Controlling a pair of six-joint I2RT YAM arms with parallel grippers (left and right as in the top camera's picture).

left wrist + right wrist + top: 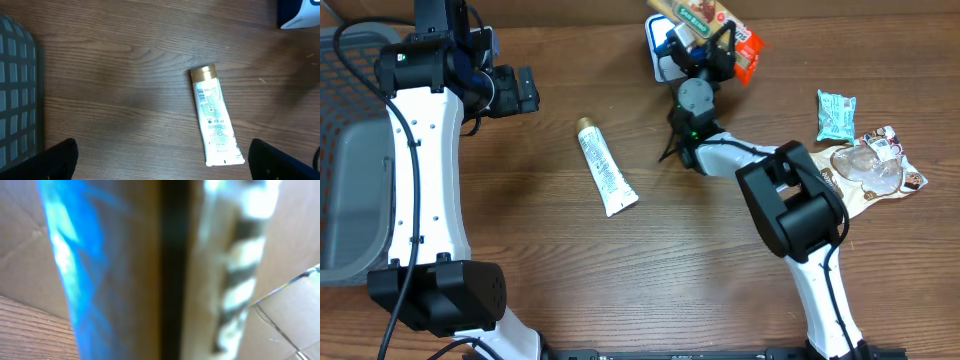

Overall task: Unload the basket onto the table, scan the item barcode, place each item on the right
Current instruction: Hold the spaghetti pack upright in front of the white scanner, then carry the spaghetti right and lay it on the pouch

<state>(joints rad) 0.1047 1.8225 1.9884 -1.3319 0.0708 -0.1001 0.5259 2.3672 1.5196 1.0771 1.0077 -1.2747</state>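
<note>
Near: tube (pixel 608 168) lies flat mid-table (pixel 550 260). The left gripper (pixel 528 90) hangs to its left, jaws wide, holding nothing. On the right, a teal packet (pixel 836 113) and a clear-brown pouch (pixel 872 165) lie loose, well apart from the action.

Far edge: right gripper (pixel 706 42) is clamped on the snack pack (pixel 700 14), holding it just over the blue-white unit (pixel 656 48), which I take to be the scanner. Right wrist cam shows only blur, so I can't see a barcode.

Risks:
- The code may face away from the scanner, or the fingers may cover it, giving no read.
- The grip is on thin film, so the pack could flop or slip.
- The arm is stretched far, so there's little room to re-angle.
</note>
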